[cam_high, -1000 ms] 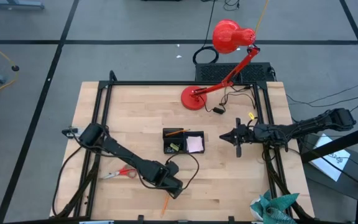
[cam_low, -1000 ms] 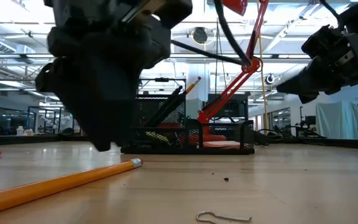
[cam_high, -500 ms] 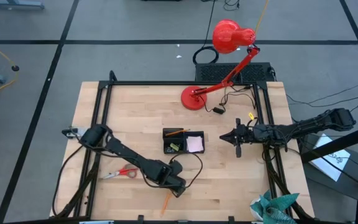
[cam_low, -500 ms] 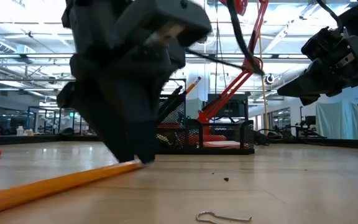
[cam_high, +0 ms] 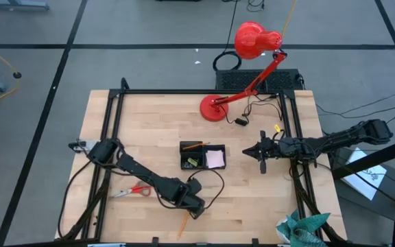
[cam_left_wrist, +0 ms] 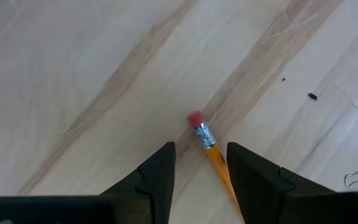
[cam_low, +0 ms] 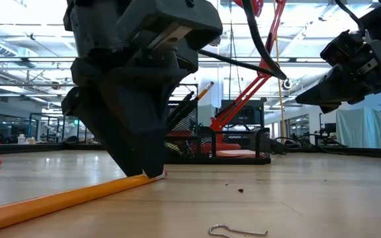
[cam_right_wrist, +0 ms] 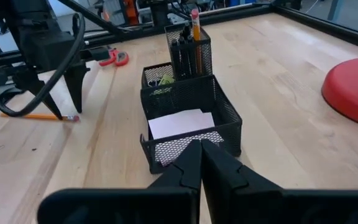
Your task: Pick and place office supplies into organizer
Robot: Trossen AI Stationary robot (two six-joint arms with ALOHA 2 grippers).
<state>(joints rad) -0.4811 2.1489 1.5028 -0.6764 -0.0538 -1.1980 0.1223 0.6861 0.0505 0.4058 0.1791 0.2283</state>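
Observation:
An orange pencil [cam_high: 182, 225] lies flat on the table near the front edge, its eraser end [cam_left_wrist: 196, 119] pointing away from that edge. My left gripper [cam_left_wrist: 201, 180] points down, open, with one finger on each side of the pencil just behind the eraser and its tips at table height [cam_low: 144, 170]. Red-handled scissors [cam_high: 134, 191] lie flat to its left. The organizer [cam_high: 202, 156], a black mesh tray, stands mid-table holding a pale pad [cam_right_wrist: 178, 123], upright pencils [cam_right_wrist: 194, 37] and small yellow-green bits. My right gripper [cam_right_wrist: 201, 155] hovers shut to the organizer's right. My left gripper comes from above with its fingers across the pencil, which lies on the table. One finger [cam_left_wrist: 253, 180] stands right beside the shaft [cam_left_wrist: 215, 158]. Whether it touches the shaft, I cannot tell.
A red desk lamp [cam_high: 214, 108] stands at the far edge in front of a black box [cam_high: 252, 81]. A bent paper clip [cam_low: 237, 231] lies near the front edge. A teal cloth [cam_high: 300, 230] sits at the near right corner. Black frame rails [cam_high: 108, 137] line the table's sides.
My left gripper has come down onto the table over the pencil's eraser end, its fingers still apart. My right arm has kept still.

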